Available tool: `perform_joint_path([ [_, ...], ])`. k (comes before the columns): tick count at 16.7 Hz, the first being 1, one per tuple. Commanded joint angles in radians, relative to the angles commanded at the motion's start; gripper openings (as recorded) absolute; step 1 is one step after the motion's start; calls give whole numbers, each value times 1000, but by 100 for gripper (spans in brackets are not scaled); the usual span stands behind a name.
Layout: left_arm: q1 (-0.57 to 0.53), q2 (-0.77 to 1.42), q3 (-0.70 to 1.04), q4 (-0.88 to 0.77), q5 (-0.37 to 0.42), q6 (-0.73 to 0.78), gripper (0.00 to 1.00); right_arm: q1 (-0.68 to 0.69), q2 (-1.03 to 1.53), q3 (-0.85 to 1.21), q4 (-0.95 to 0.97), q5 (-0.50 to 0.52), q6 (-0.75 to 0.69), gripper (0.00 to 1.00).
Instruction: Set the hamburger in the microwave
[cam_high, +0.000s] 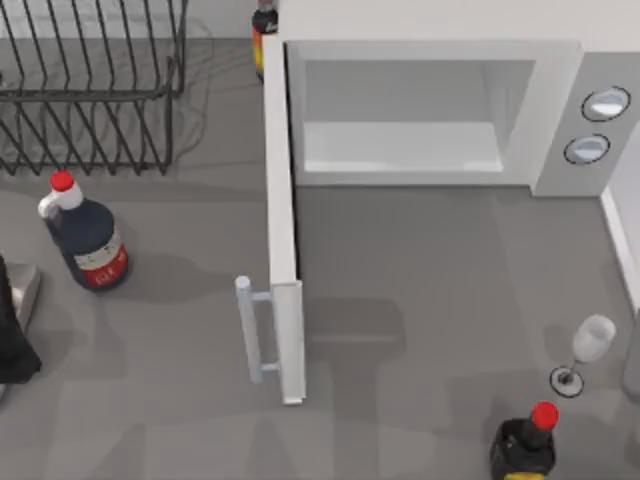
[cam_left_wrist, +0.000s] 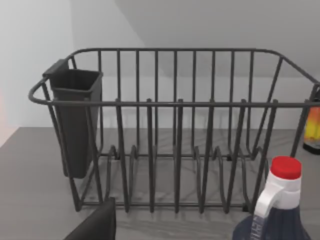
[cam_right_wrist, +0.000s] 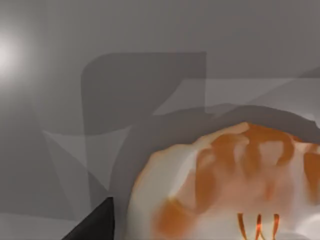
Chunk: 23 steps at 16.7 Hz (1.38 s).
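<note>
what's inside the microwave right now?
Nothing visible: the microwave stands with its door swung open and a bare pale cavity floor. The near strip behind the front frame is hidden from above. The hamburger is seen close by the right wrist camera.

The top view is evenly lit and not very bright. Soft grey shadows lie on the table (cam_high: 430, 300). The microwave (cam_high: 420, 110) door throws a blocky shadow to its right, near the middle of the frame. The dark bottle (cam_high: 88, 240) at the left has a long soft shadow stretching right. The wire rack (cam_high: 90, 80) at the upper left drops thin line shadows.

In the right wrist view a white glare spot glows at the upper left. The hamburger (cam_right_wrist: 235, 185) at the lower right looks blurry and washed out. Big overlapping shadows cross the middle.

The left wrist view is bright and clear.
</note>
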Motion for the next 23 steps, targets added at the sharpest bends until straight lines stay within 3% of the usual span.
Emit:
perform_joint_path([
  [7, 0, 0, 0, 0, 0, 0, 100, 2, 45, -42, 71, 0, 1, 100],
  [20, 0, 0, 0, 0, 0, 0, 100, 2, 45, -42, 71, 0, 1, 2],
  [23, 0, 0, 0, 0, 0, 0, 100, 2, 45, -42, 71, 0, 1, 0],
])
